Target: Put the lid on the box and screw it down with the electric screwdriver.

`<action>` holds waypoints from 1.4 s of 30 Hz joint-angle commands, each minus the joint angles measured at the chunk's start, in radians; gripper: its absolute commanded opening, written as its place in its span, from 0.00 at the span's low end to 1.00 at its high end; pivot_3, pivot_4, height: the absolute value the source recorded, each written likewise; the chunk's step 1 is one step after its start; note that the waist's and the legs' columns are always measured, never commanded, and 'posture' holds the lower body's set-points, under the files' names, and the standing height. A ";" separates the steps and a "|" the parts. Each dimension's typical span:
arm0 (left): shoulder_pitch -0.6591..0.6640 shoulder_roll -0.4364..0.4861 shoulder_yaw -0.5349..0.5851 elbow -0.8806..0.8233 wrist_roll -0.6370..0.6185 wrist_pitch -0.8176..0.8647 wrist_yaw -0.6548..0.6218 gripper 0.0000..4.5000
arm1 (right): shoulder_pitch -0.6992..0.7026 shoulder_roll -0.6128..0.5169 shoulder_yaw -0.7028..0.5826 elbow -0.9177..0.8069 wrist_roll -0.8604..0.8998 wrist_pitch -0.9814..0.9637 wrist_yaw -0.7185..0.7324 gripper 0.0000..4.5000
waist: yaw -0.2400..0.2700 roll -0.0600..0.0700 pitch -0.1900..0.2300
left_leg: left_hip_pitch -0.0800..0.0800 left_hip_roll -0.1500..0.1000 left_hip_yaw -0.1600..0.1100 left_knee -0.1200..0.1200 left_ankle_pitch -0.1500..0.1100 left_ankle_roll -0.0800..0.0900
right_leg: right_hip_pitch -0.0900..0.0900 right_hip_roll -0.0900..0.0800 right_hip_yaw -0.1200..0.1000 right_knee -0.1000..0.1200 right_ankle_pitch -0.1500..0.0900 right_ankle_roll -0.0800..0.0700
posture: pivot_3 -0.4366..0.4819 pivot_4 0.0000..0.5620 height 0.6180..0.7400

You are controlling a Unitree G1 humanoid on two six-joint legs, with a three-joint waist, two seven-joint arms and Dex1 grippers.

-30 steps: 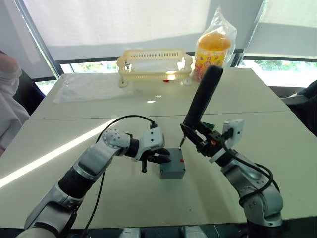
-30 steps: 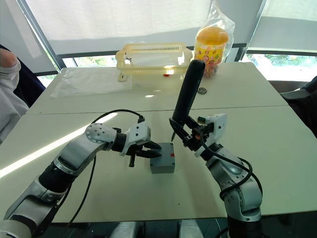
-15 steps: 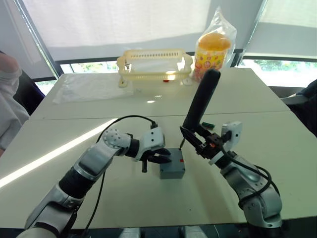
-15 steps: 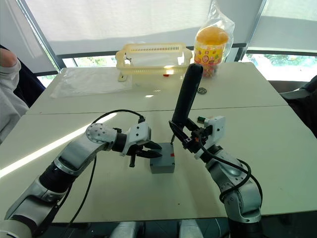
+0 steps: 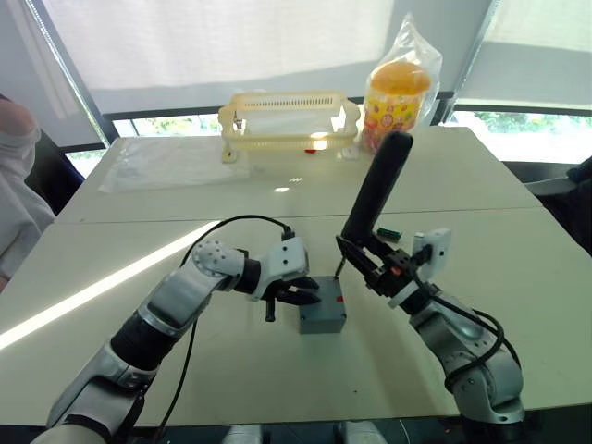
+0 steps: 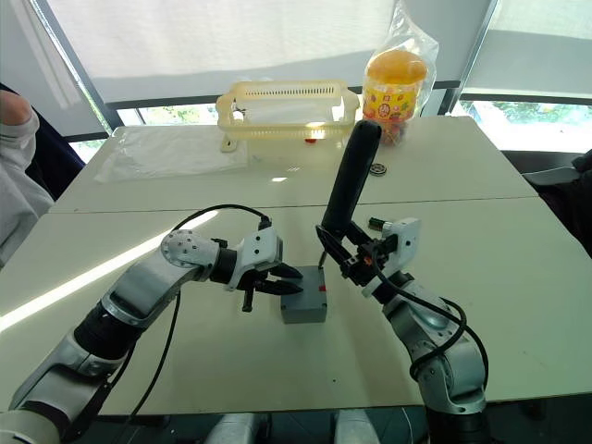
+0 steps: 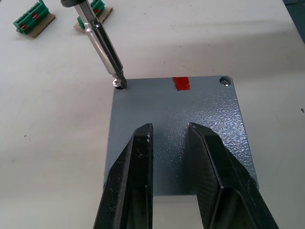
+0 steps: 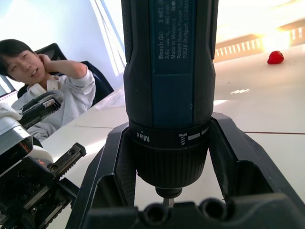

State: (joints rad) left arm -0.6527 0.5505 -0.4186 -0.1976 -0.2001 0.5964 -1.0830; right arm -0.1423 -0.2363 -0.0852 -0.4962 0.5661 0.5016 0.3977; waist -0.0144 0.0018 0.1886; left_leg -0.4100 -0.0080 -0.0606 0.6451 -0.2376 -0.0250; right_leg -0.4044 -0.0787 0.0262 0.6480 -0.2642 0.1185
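The lid point(image 7: 176, 133) sits on the box point(image 5: 322, 317) at mid-surface, the screwdriver point(image 5: 375, 202) bit on its corner screw point(image 7: 117, 83). The right gripper point(image 5: 370, 265), at 3 o'clock, clamps the tilted screwdriver. The left gripper point(image 7: 169, 157), at 9 o'clock, hovers over the lid, jaws slightly parted, empty. Green connectors point(image 7: 34, 22) lie beyond; a yellow basket point(image 5: 289, 120) at 12 o'clock.

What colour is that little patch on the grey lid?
Red: the patch sits at one edge of the lid, clearest in the left wrist view.
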 commanded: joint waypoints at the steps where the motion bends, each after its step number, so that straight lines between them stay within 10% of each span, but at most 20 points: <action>1: 0.005 0.003 -0.014 0.000 0.015 -0.012 -0.004 0.25 | -0.026 -0.005 -0.029 -0.093 0.044 -0.012 -0.017 0.39 | 0.000 0.000 0.000 | 0.000 0.000 0.000 0.000 0.000 0.000 | 0.000 0.000 0.000 0.000 0.000 0.000 | 0.48 0.27 1.00; 42: 0.005 -0.004 -0.022 0.012 0.033 -0.029 -0.013 0.25 | -0.034 -0.018 0.009 -0.027 -0.011 -0.069 -0.009 0.39 | 0.000 0.000 0.000 | 0.000 0.000 0.000 0.000 0.000 0.000 | 0.000 0.000 0.000 0.000 0.000 0.000 | 0.48 0.27 1.00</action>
State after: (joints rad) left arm -0.6528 0.5420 -0.4193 -0.1863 -0.1849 0.5710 -1.0906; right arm -0.1551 -0.2546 -0.0643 -0.4889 0.5531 0.4760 0.3809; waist -0.0147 0.0017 0.1886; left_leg -0.4100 -0.0080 -0.0605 0.6451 -0.2376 -0.0250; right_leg -0.4044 -0.0787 0.0262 0.6479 -0.2642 0.1184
